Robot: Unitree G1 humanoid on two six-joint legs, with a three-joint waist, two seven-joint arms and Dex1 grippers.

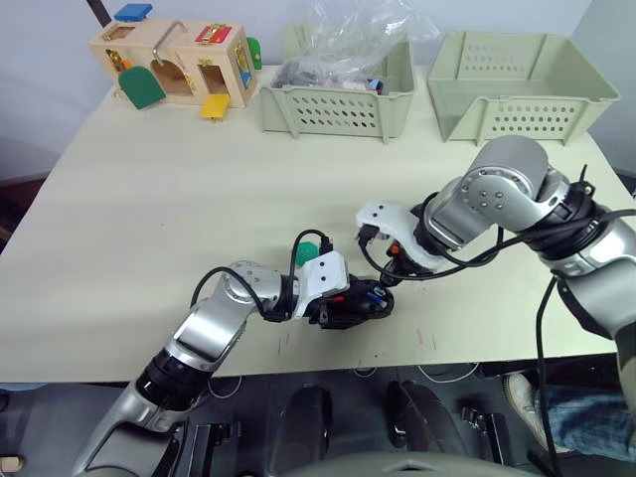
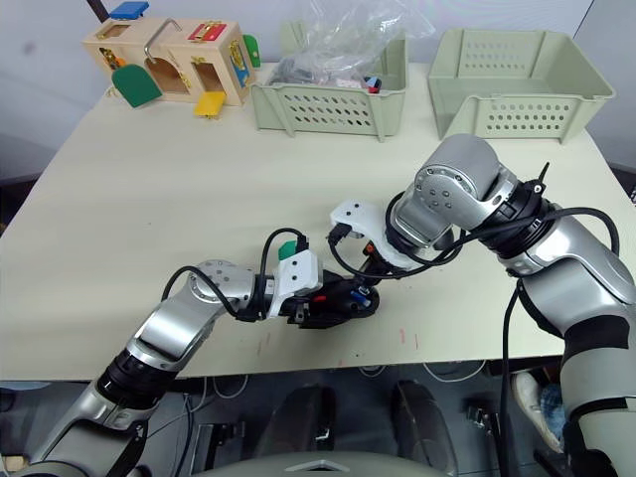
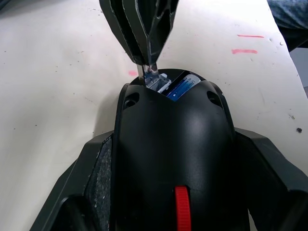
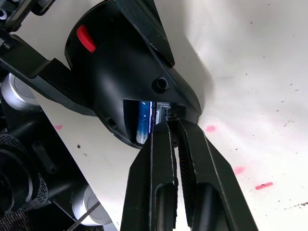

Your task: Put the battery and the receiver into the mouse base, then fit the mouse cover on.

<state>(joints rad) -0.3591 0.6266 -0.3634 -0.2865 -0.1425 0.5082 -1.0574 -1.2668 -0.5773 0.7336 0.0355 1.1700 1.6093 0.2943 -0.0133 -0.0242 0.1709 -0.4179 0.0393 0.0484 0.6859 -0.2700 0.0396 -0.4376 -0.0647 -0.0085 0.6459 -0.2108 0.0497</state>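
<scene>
The black mouse base (image 1: pixel 356 304), with its red scroll wheel (image 3: pixel 182 211), lies near the table's front edge with my left gripper (image 1: pixel 344 298) shut on its sides. The blue battery (image 4: pixel 143 122) lies in the open compartment at the base's rear. My right gripper (image 4: pixel 174 121) comes in from the right, shut on the tiny receiver (image 3: pixel 151 73). It holds the receiver at the compartment's rim, right beside the battery (image 3: pixel 182 88). The mouse cover is partly hidden behind my left wrist.
The green mouse cover lies just behind my left wrist. At the back stand a wooden latch box (image 1: pixel 174 65), a basket holding a plastic bag (image 1: pixel 338 94) and an empty basket (image 1: pixel 522 84). Pink marks (image 1: pixel 425 338) dot the table near its front edge.
</scene>
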